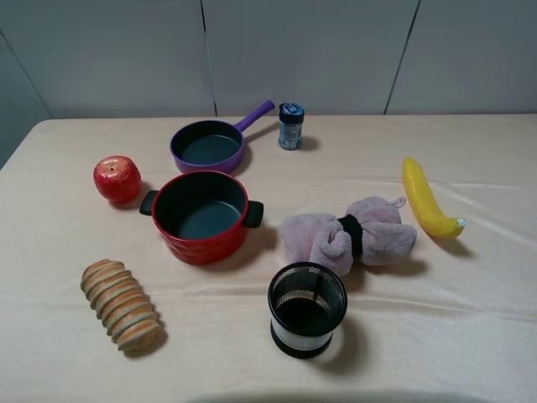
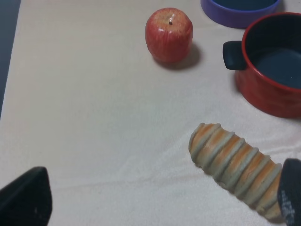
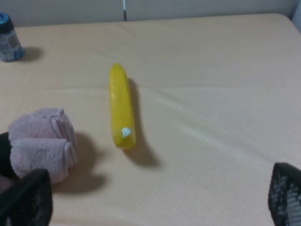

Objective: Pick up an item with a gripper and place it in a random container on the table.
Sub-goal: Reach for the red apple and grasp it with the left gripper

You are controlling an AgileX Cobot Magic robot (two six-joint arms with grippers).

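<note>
The red apple (image 1: 117, 178) sits on the beige table (image 1: 470, 285) at the left, just left of the red pot (image 1: 201, 216). The pot stands upright with a dark grey empty inside and black side handles. In the left wrist view the apple (image 2: 169, 35) lies ahead and the pot (image 2: 270, 68) beside it. The left gripper (image 2: 155, 197) is open and empty, its fingertips (image 2: 26, 197) wide apart above the cloth, well short of the apple. The right gripper (image 3: 155, 197) is open and empty. Neither gripper shows in the exterior view.
A purple long-handled pan (image 1: 210, 144) and a small blue jar (image 1: 290, 126) stand behind the pot. A striped bread roll (image 1: 121, 304) lies front left. A pink towel bundle (image 1: 348, 235), a black mesh cup (image 1: 307, 309) and a yellow banana (image 1: 426, 200) lie to the right.
</note>
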